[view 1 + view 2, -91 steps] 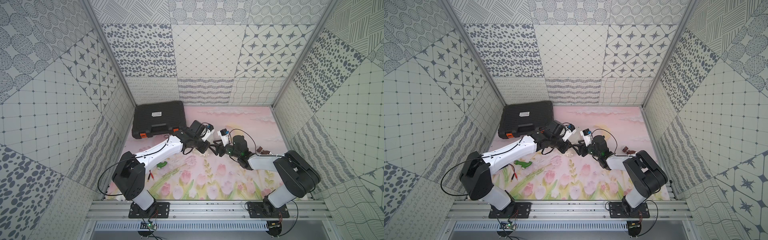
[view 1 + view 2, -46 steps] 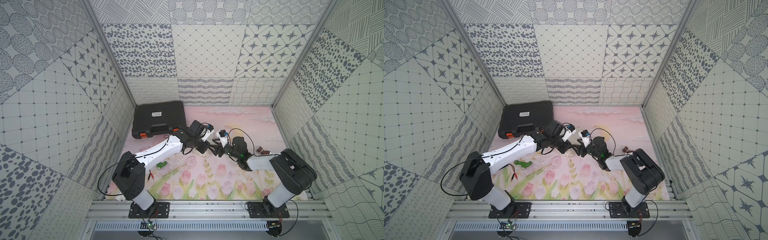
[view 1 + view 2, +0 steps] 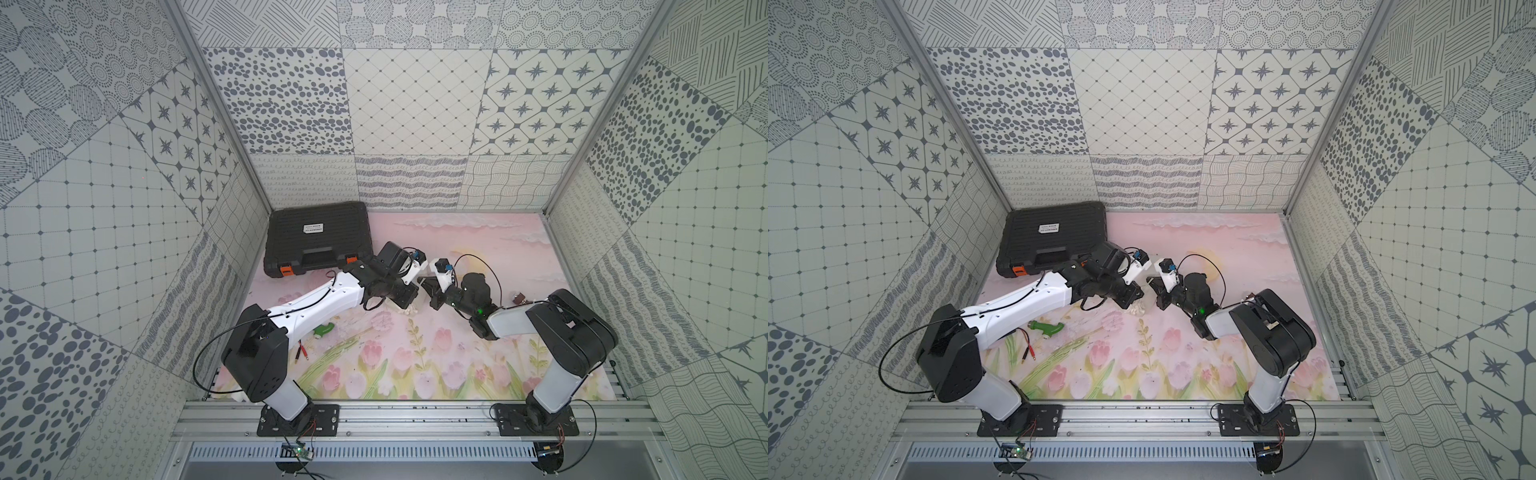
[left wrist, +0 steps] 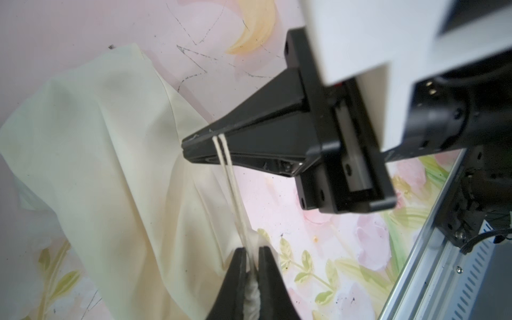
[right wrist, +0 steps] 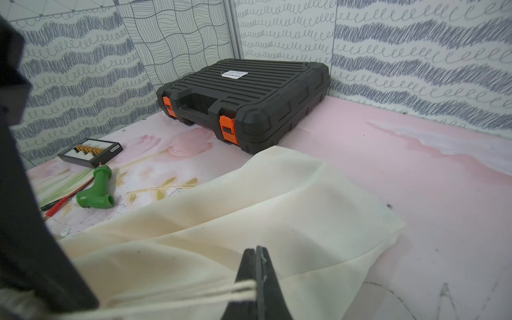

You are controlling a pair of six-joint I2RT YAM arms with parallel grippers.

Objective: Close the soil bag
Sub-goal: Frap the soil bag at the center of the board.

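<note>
Right hand has clamped 2 cords of soil bag.

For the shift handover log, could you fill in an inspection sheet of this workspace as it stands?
Surface: pink floral mat, faint pen marks.
Job's things: soil bag lying crumpled; cords stretched between the grippers.
Clutter: black case, green pipe fitting, connector board, small brown item.
Grippers: left gripper shut on the bag's gathered mouth; right gripper shut on the cords.
Cables: red and black plug leads loose beside the fitting.
Surroundings: patterned wall panels, aluminium rail in front.
</note>
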